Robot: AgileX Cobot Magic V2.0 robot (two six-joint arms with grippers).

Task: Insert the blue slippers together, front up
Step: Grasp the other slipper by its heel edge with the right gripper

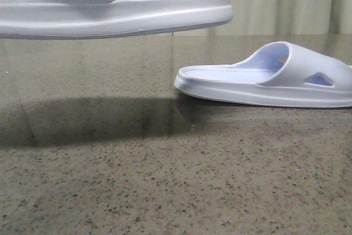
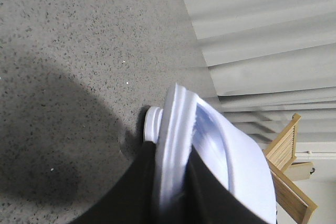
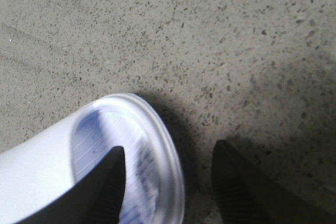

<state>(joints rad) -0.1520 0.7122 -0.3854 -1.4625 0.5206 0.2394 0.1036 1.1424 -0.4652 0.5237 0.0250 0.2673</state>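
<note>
Two blue slippers in play. Lifted slipper [image 1: 110, 9] hangs in air at upper left of front view, sole level, shadow on dark speckled table [image 1: 165, 191] below. My left gripper [image 2: 173, 192] pinches its sole edge between both fingers, so I can carry it across. Second slipper [image 1: 269, 78] lies flat on table at right, strap far right, heel toward centre. My right gripper [image 3: 168, 182] spread wide, one finger over footbed, other on table side; no grip yet, I judge.

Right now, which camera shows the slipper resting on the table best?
Front view: the resting slipper appears almost whole, side-on, strap and cut-out visible. Right wrist view shows only one rounded end between open fingers. Left wrist view shows mainly the held slipper.
</note>
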